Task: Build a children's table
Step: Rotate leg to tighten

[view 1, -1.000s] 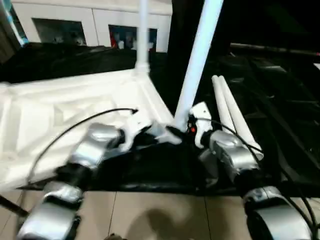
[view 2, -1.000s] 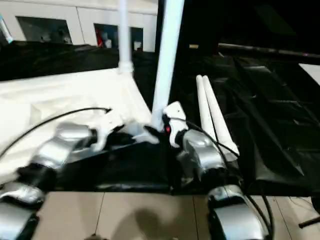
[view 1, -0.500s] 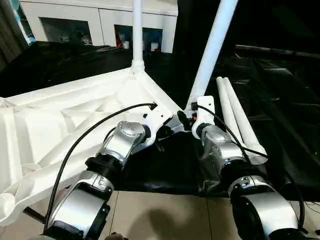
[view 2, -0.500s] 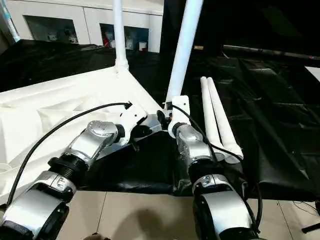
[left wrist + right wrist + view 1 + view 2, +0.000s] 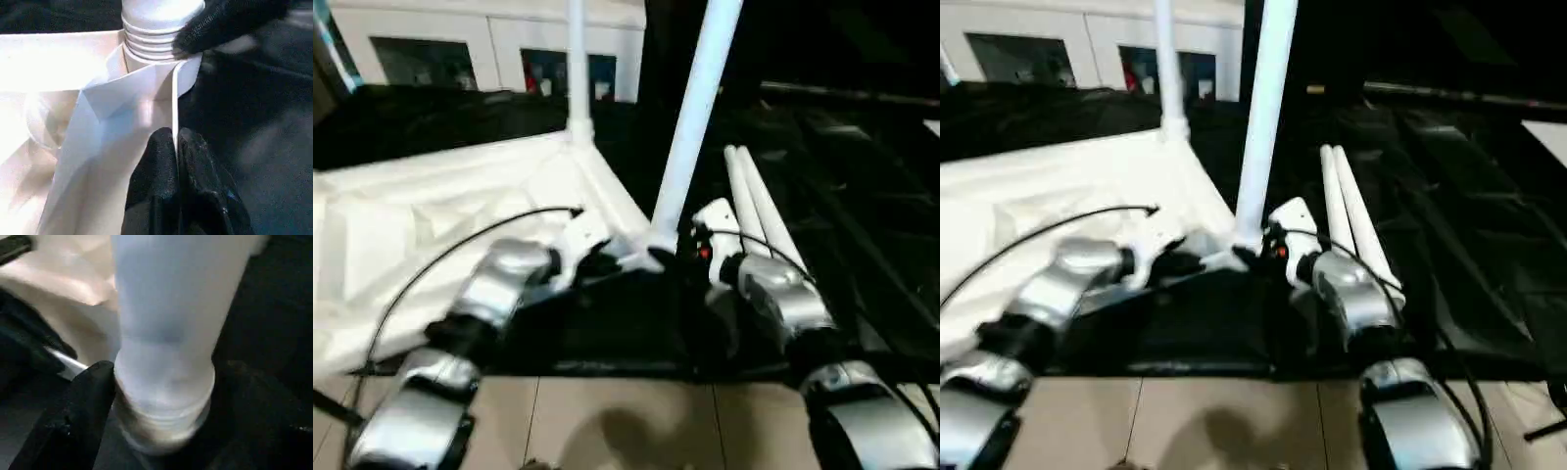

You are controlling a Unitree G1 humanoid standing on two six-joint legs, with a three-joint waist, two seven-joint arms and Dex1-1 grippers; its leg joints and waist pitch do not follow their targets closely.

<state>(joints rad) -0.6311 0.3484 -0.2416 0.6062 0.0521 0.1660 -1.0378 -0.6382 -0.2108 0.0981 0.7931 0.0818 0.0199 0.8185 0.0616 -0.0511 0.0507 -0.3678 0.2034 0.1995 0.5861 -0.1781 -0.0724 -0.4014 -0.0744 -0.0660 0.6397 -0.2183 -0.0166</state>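
Two legs stand in the tabletop [image 5: 431, 211] — left gripper [image 5: 175, 147] pinches its rim, right gripper [image 5: 161, 382] spread around the near leg [image 5: 690, 127].

Tabletop [image 5: 440, 211]: white, ribbed. Legs [image 5: 690, 117]: white. End effector fingers [image 5: 161, 191]: black. Forearms [image 5: 499, 279]: silver. Sheet [image 5: 862, 176]: black. Floor [image 5: 626, 426]: beige tile.

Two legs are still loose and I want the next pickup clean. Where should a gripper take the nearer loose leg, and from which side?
Take the nearer loose leg at mid-shaft, from above, jaws across its width. It lies flat beside its twin on the black cloth, and the round, tapered tube is narrow enough there.
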